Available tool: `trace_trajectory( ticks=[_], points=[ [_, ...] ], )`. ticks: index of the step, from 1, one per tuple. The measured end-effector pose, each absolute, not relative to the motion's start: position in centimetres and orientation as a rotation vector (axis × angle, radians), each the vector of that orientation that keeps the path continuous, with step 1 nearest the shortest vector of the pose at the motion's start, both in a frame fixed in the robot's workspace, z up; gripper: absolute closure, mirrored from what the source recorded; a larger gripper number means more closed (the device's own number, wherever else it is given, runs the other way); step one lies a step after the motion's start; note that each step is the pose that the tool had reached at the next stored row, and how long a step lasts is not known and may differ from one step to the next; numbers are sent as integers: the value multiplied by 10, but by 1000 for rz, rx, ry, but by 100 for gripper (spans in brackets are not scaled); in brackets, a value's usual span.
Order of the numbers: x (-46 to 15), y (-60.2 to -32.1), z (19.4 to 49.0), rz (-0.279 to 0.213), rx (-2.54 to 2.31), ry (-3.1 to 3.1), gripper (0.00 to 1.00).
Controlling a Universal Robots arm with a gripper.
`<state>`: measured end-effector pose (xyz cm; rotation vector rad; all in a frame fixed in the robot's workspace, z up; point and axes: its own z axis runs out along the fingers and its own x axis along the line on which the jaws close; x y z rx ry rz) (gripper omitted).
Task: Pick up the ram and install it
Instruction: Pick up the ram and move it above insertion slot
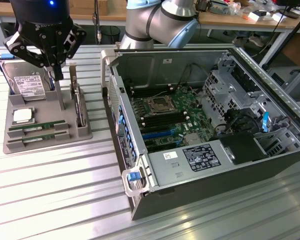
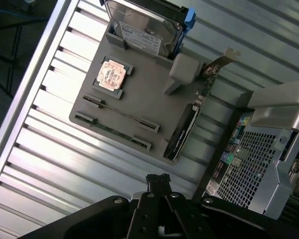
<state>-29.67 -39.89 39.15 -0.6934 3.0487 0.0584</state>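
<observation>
Two ram strips, green with small chips, lie in slots at the front of the grey parts tray [image 1: 47, 145]: one ram [image 1: 37, 127] behind, the other ram [image 1: 39, 138] in front. In the wrist view the front ram [image 2: 112, 131] is a thin green line on the tray [image 2: 149, 94]. My black gripper [image 1: 57, 75] hangs above the tray's back half, fingers pressed together and holding nothing. Its fingertips [image 2: 158, 178] point down, off the tray's edge in the wrist view. The open computer case [image 1: 270, 165] with its motherboard [image 1: 165, 117] lies to the exterior view's right.
The tray also carries a hard drive [image 1: 25, 82], a square silver processor [image 1: 22, 116] and an upright card with a metal bracket [image 1: 78, 102]. The case's back panel [image 2: 249, 164] stands close beside the tray. Ribbed metal tabletop [image 1: 65, 200] surrounds both.
</observation>
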Motion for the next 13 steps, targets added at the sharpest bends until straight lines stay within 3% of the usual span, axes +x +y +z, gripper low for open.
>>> trace_trajectory(
  ticks=[13],
  points=[
    [-297, -399, 392, 58, -874, 3004, 89]
  ],
)
